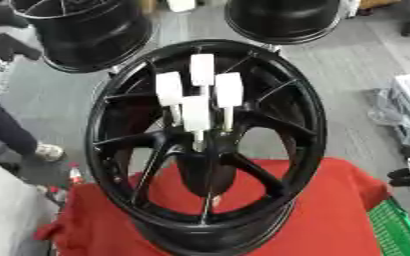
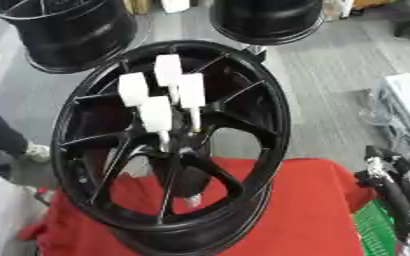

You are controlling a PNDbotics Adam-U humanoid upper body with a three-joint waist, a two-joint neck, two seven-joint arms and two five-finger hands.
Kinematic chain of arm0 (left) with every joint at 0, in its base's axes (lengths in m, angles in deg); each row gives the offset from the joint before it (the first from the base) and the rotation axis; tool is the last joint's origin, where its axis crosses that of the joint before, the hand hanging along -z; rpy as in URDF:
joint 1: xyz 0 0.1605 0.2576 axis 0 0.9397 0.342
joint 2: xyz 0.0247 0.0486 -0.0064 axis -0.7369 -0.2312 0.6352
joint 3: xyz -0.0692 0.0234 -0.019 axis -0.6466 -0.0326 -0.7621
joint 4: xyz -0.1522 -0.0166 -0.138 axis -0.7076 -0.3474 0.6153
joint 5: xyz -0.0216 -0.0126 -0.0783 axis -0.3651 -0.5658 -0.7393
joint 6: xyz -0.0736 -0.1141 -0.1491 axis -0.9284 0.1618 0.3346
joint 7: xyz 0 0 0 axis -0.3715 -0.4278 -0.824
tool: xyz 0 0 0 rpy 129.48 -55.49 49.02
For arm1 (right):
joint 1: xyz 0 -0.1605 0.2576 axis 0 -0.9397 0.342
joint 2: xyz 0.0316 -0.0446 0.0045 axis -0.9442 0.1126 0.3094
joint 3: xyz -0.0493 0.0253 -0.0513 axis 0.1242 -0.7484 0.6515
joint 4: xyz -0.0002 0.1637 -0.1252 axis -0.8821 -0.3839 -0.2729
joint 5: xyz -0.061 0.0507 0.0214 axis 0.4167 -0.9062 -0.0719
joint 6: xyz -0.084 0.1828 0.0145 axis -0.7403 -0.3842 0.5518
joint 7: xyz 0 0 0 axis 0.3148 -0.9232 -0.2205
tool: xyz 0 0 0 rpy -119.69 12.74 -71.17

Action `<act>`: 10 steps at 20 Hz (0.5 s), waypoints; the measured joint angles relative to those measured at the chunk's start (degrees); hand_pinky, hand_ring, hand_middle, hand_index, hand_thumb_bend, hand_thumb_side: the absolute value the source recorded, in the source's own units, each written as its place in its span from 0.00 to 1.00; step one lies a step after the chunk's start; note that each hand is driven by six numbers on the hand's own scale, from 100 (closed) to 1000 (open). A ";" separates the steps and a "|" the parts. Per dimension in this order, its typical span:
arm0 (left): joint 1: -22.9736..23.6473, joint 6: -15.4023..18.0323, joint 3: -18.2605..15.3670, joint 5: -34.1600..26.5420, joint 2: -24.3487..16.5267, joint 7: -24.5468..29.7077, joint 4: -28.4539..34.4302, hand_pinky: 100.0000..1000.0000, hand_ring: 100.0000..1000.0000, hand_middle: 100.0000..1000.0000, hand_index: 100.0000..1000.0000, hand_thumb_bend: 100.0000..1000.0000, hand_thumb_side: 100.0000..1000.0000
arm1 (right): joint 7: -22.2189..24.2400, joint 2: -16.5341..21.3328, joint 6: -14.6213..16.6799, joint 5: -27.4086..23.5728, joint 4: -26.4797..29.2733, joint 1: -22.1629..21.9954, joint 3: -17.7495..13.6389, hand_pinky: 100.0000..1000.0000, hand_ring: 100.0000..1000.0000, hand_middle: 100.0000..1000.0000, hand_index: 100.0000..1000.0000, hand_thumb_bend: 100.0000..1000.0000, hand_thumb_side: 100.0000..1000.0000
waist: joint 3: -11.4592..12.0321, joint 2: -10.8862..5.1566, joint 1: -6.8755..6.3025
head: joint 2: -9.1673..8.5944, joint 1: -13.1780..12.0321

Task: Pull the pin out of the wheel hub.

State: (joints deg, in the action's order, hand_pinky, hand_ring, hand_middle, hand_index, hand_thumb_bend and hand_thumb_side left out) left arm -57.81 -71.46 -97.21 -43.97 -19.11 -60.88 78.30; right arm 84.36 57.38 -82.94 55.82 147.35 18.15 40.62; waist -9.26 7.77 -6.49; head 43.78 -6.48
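Four white pins (image 1: 196,95) seated in wheel hub (image 1: 200,145); right hand (image 2: 392,185) idle alongside, finger state indiscernible; next: reach, pinch one pin

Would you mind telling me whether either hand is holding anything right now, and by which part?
Nothing is held. The white pins stand untouched in the wheel hub; both hands show, off to the sides.
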 measured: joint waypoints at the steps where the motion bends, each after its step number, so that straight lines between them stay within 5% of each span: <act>1: -0.44 0.87 1.43 0.80 -1.39 0.87 0.01 0.53 0.40 0.67 0.81 0.28 0.43 | -0.02 0.23 -0.02 0.03 -0.06 -0.05 0.00 0.48 0.49 0.75 0.74 0.00 0.61 | 0.07 -0.09 -0.10 | 0.00 0.04; 10: -12.42 9.62 15.78 9.48 -15.41 9.60 -8.67 0.53 0.40 0.68 0.82 0.42 0.62 | -0.16 1.02 -0.18 0.41 -0.34 -1.12 0.02 0.48 0.49 0.75 0.74 0.00 0.62 | -0.02 -1.41 0.21 | 0.40 0.06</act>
State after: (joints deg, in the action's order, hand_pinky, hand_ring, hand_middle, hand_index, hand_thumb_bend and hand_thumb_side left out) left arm -70.23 -61.84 -81.43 -34.48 -34.52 -51.28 69.63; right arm 84.20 58.40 -83.12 56.23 147.01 17.02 40.64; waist -9.28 6.36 -6.28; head 44.18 -6.42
